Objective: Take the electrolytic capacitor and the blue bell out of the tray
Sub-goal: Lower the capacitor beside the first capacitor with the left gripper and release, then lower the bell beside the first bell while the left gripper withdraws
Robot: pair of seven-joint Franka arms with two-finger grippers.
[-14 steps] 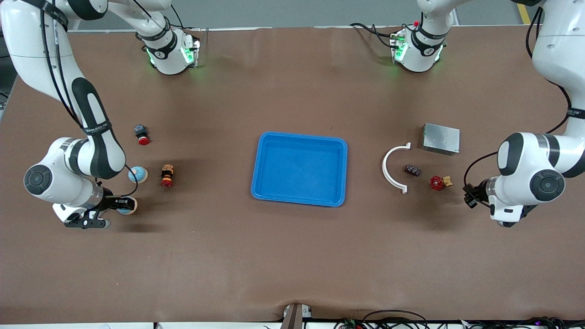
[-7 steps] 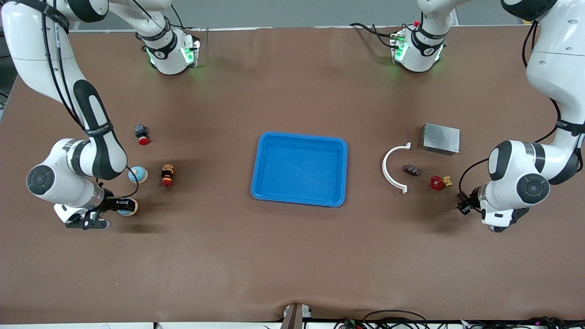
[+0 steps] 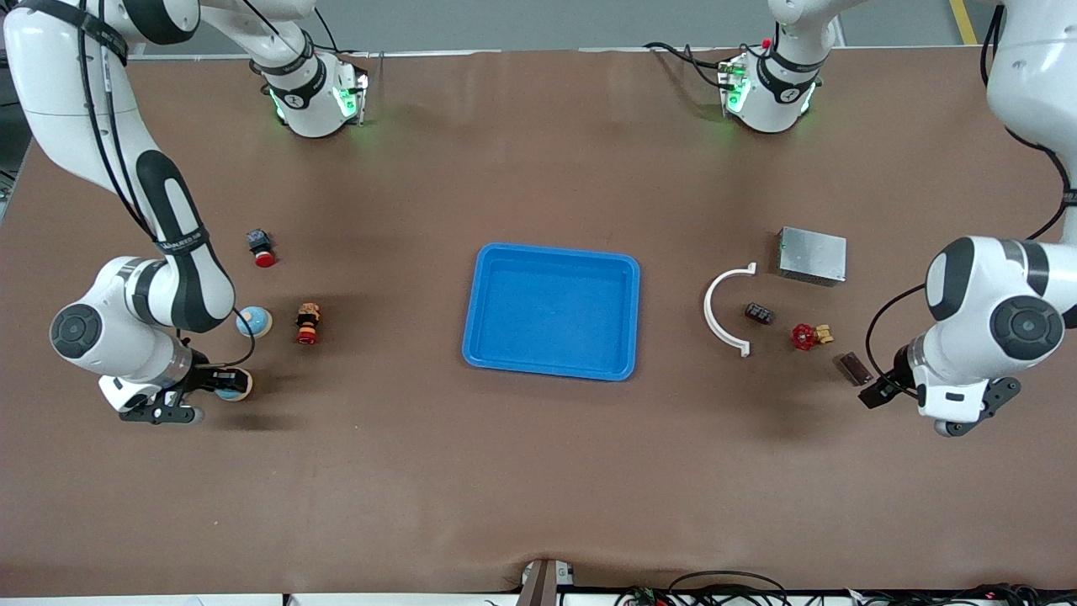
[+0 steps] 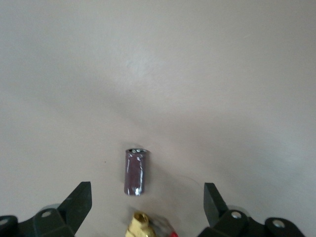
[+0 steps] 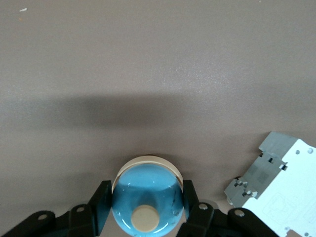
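A brown capacitor (image 3: pixel 852 368) lies on the table near the left arm's end, beside a red valve (image 3: pixel 809 337). My left gripper (image 3: pixel 875 394) hangs over the table just beside it, open and empty. In the left wrist view the capacitor (image 4: pixel 135 172) lies flat between the spread fingers of the left gripper (image 4: pixel 147 184), touching neither. My right gripper (image 3: pixel 220 384) is shut on a blue bell (image 3: pixel 234 385) low at the right arm's end. In the right wrist view the bell (image 5: pixel 146 195) fills the right gripper (image 5: pixel 147 198). A second blue bell (image 3: pixel 253 321) stands on the table.
A blue tray (image 3: pixel 623 268) lies mid-table. A white arc (image 3: pixel 715 290), a dark small part (image 3: pixel 759 313) and a grey metal box (image 3: pixel 812 255) lie near the capacitor. A red button (image 3: pixel 262 248) and a red-yellow switch (image 3: pixel 308 323) lie near the bells. A white-grey breaker (image 5: pixel 276 173) lies beside the held bell.
My left arm has swung toward its own end of the table, uncovering the brown capacitor on the table. My right gripper with the bell has barely moved.
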